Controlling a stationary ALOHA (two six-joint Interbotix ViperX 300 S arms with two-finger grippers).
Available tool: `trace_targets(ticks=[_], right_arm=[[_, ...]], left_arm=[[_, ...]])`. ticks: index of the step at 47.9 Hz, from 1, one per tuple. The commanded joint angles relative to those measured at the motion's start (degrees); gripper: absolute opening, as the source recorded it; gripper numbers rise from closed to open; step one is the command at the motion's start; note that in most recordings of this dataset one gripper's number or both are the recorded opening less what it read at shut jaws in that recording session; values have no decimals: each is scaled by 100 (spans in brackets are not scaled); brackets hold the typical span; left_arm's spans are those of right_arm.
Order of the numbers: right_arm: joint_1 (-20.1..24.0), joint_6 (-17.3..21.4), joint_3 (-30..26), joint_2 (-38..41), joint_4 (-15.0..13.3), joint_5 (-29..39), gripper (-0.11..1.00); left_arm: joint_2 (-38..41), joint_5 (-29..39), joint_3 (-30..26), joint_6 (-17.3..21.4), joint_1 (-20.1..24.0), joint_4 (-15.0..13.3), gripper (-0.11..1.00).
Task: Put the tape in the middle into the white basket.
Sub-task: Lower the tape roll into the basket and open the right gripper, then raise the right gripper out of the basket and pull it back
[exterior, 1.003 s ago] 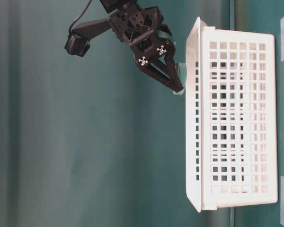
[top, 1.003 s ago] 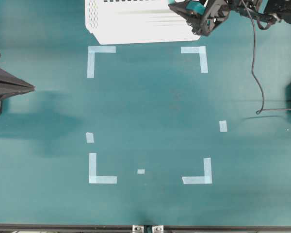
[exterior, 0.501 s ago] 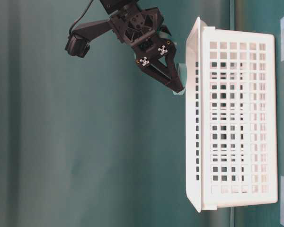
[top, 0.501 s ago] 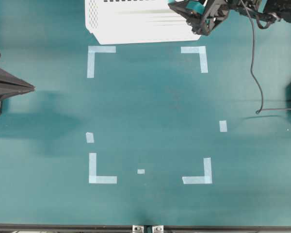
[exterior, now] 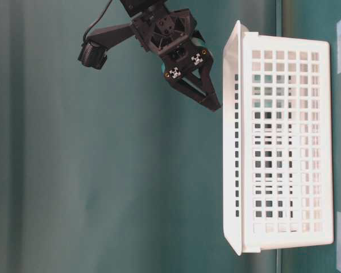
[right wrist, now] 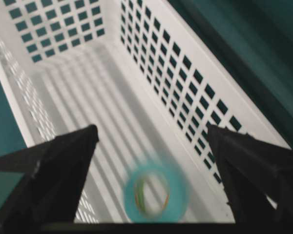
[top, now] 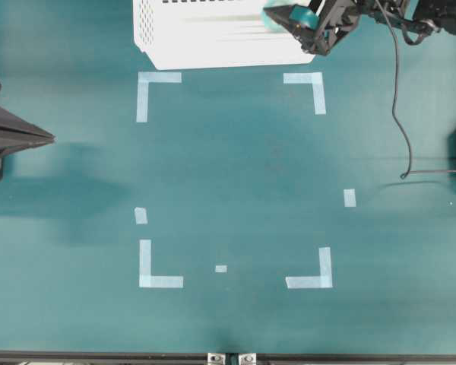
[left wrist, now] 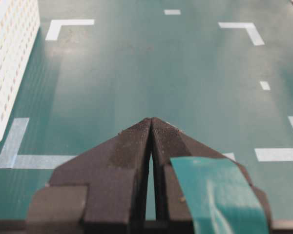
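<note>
A: Right gripper (right wrist: 151, 146) just let go, fingers (right wrist: 58, 161) spread wide now. The tape (right wrist: 155, 191) is blurred, loose inside the white basket (right wrist: 78, 92) at the far edge of the surface (top: 235, 175).

B: So the drop looks done. Left gripper (left wrist: 151, 141)?

A: Fingers closed, holding nothing, parked at the left. No readable brands or writing anywhere.

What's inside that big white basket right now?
Seen from the right wrist camera, the white basket holds the tape, a blurred teal ring between the open right gripper fingers. Whether it has landed is unclear. The nearest corners are hidden behind the fingers.
</note>
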Motion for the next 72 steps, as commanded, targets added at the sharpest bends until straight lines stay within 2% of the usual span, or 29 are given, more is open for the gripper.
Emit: trace_targets(ticks=[1,30,72], right_arm=[[-18,18,-123,-62,-26,-53,100],[35,26,-79,-211,-26,-105,100],[1784,9,272,-501,-35,-422,100]], left_arm=[[53,-35,-62,-9,9,-9,-11],[53,-35,-70,0,18,-9,-11],[53,-35,-70,0,9,-9,-11]])
